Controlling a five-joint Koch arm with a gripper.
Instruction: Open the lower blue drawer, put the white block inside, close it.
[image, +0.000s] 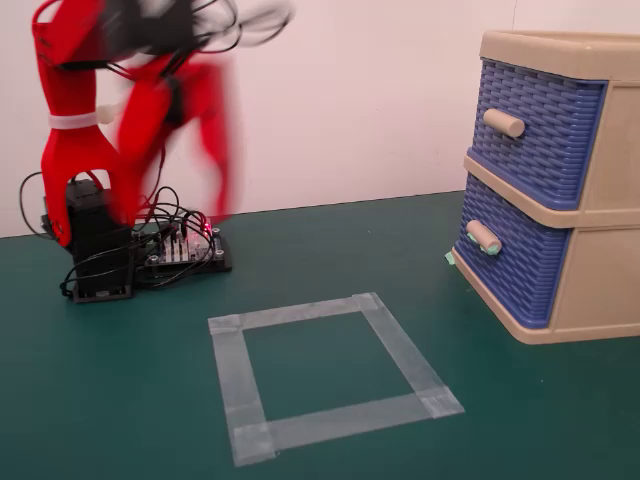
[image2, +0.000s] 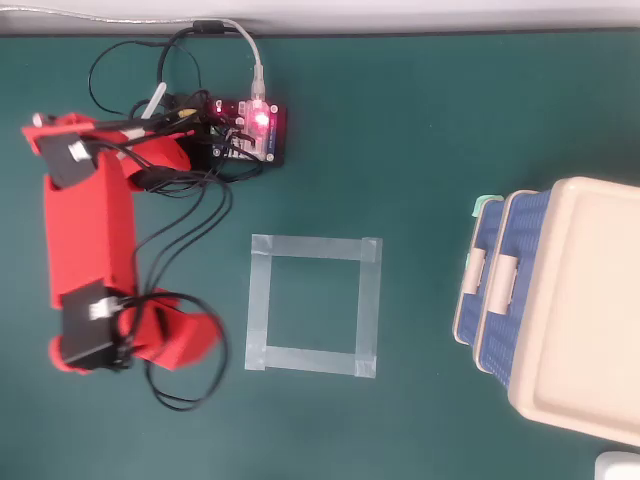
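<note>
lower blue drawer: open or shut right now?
Shut. The lower blue drawer sits flush in the cabinet, front level with the upper drawer; overhead agrees.

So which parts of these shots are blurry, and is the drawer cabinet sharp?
Fixed view: the gripper and upper arm are smeared by motion blur, so its jaws can't be read; the cabinet and lower blue drawer are crisp. Overhead view: the gripper is softly blurred; the tape square is sharp.

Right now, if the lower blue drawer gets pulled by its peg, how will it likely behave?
The lower blue drawer looks like thin woven plastic, so probably light and slightly flexible. Its short round peg handle may slip from a grip. The beige cabinet looks light, so it might slide along.
</note>
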